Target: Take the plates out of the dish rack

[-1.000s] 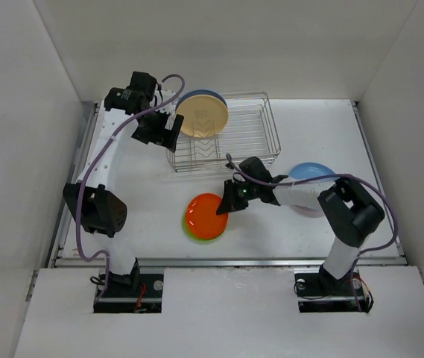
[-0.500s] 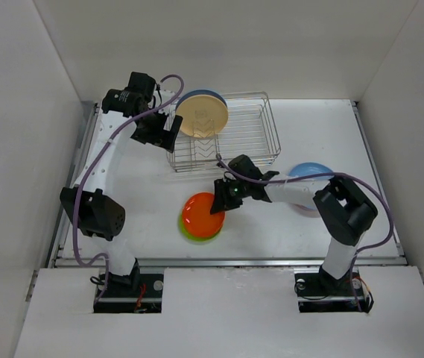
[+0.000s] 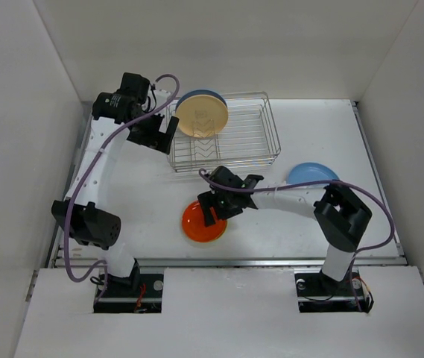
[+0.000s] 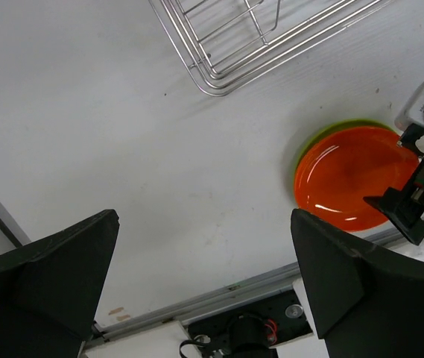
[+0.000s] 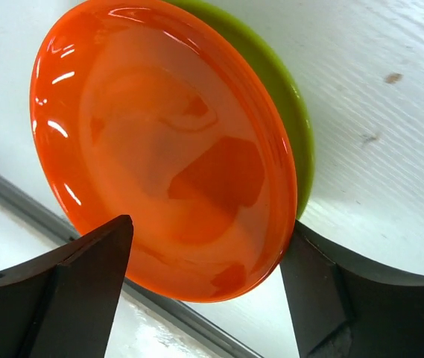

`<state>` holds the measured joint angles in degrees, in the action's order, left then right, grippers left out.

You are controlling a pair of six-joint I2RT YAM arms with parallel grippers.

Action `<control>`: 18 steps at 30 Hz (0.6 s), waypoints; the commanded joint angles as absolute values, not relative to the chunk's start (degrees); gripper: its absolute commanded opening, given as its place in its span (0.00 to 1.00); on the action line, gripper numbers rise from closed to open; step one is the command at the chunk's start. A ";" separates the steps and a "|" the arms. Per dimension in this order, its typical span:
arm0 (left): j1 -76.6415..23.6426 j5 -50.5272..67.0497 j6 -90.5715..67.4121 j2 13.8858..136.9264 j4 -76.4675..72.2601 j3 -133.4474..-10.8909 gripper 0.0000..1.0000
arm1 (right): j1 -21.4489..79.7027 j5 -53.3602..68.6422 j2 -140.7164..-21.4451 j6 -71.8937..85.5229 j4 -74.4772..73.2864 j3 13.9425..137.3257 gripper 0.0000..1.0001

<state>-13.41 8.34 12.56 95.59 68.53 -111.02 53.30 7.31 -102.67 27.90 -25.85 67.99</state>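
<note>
An orange-red plate (image 3: pixel 201 222) lies flat at the table's front centre on a lime green plate (image 5: pixel 288 101). My right gripper (image 3: pixel 212 210) is low over its far right rim, open, its fingers spread at either side of the rim (image 5: pixel 208 231). The dish rack (image 3: pixel 274 133) stands at the back. A cream plate (image 3: pixel 201 115) stands on edge at its left end, with a blue plate (image 3: pixel 206 94) behind it. My left gripper (image 3: pixel 167 133) hovers open just left of these with nothing between its fingers (image 4: pixel 203 224). In the left wrist view I see the rack's corner (image 4: pixel 223 71) and the orange-red plate (image 4: pixel 349 175).
Another blue plate (image 3: pixel 312 174) lies on the table at the right, partly under my right arm. White walls close in the table on three sides. A metal rail (image 3: pixel 226 261) runs along the front edge.
My right gripper has opened and let go of the orange-red plate, which now lies flat on the green one; the gripper has turned almost in place. The left arm barely shifted.
</note>
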 commanded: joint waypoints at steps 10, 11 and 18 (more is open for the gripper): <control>-13.45 8.00 12.66 90.27 71.63 -108.98 1.00 | 55.81 -8.43 -98.88 33.74 -37.17 70.48 0.91; -13.45 8.00 12.66 90.26 72.15 -108.98 1.00 | 56.51 -8.96 -98.88 33.75 -37.18 71.53 0.92; -13.45 6.59 12.66 90.26 73.21 -108.98 1.00 | 57.04 -13.61 -99.93 36.03 -42.27 75.58 0.98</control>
